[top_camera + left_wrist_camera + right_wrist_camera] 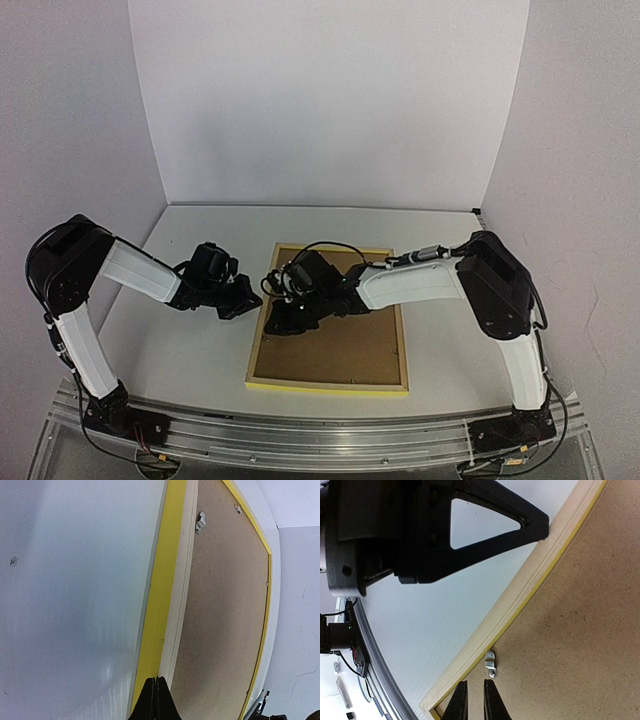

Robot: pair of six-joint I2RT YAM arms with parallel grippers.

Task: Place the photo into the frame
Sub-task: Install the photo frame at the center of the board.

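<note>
Yellow-edged frame (330, 387) lies face down, centre of the counter (190, 350): probably stiff, light, with a breakable pane, best held by its rails. Photo unseen. Left claw (156, 700) is clenched, empty; right claw (475, 687) is narrowed to a slit by the metal clip (491, 664).

White table (190, 350), plain white back wall (330, 100), pale side walls (580, 120), metal rail (320, 432) along near edge

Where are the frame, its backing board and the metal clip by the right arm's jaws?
frame (325, 386): top view, on its near yellow edge.
backing board (225, 610): left wrist view, on the bare brown middle.
metal clip (491, 664): right wrist view, on the clip's middle.
</note>
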